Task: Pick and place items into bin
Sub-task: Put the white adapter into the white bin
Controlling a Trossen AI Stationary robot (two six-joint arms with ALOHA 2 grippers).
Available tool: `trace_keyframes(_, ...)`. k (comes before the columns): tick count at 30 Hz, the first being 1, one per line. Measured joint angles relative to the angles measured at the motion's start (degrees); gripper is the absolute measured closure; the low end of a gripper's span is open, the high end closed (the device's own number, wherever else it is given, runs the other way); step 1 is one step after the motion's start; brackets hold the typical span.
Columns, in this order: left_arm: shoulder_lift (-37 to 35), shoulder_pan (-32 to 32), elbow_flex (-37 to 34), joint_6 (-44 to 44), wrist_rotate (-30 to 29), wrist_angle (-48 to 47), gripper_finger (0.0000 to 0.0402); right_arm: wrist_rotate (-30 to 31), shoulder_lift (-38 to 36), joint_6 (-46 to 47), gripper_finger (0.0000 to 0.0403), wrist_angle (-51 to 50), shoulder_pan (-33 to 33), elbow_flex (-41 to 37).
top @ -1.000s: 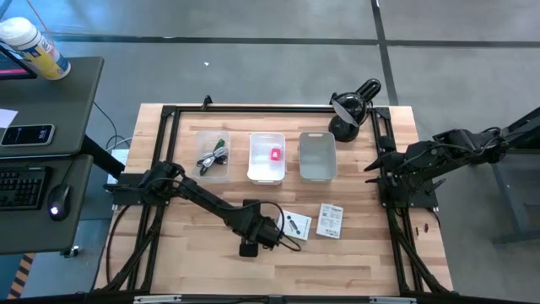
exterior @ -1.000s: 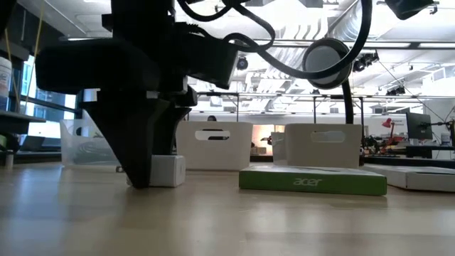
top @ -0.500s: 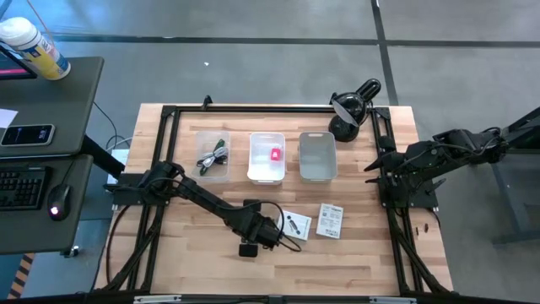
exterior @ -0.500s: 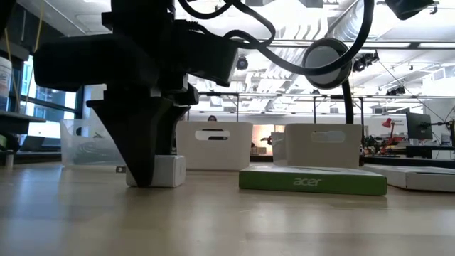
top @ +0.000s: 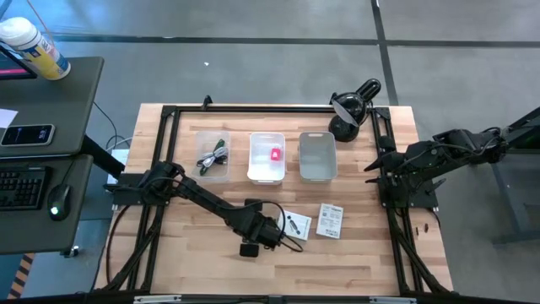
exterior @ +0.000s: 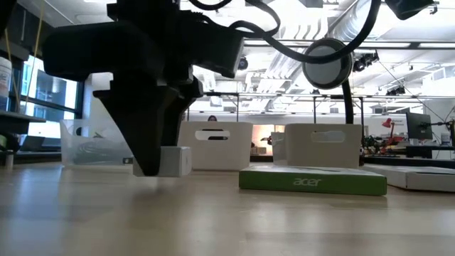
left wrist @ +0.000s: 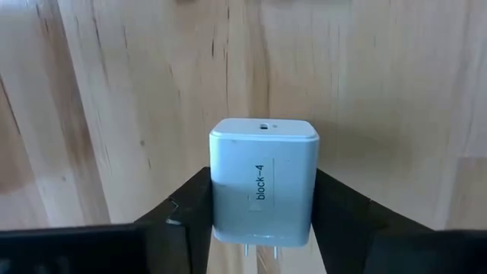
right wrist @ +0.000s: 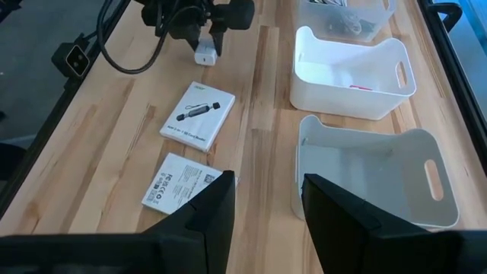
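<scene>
while the white cube (left wrist: 263,179) is clamped in the left gripper (left wrist: 262,228) just above the table, two cards (top: 295,224) remain unbinned, the pink piece (top: 275,154) is already binned; right gripper (right wrist: 266,202) parked open.

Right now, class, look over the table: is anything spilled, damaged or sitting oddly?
Nothing looks spilled or damaged. The three bins stand upright in a row, and two white packets lie flat on the table. The left end effector grips a white block squarely between its fingers.
</scene>
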Motion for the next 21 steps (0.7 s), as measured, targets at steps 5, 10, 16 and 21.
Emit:
trace_keyframes(5, 0.0, 0.0, 0.1, 0.2, 0.0, -0.3, 0.0211, 0.0, 0.0, 0.0, 0.0258, 0.0, 0.0, 0.0)
trace_keyframes(10, 0.0, 0.0, 0.1, 0.4, -0.2, -0.4, 0.0228, 0.0, 0.0, 0.0, 0.0258, 0.0, 0.0, 0.0)
trace_keyframes(16, 0.0, 0.0, 0.1, 0.6, -0.2, -0.4, 0.0254, 0.0, 0.0, 0.0, 0.0258, 0.0, 0.0, 0.0)
trace_keyframes(21, 0.0, 0.0, 0.1, 0.6, -0.2, -0.4, 0.0222, 0.0, 0.0, 0.0, 0.0258, 0.0, 0.0, 0.0)
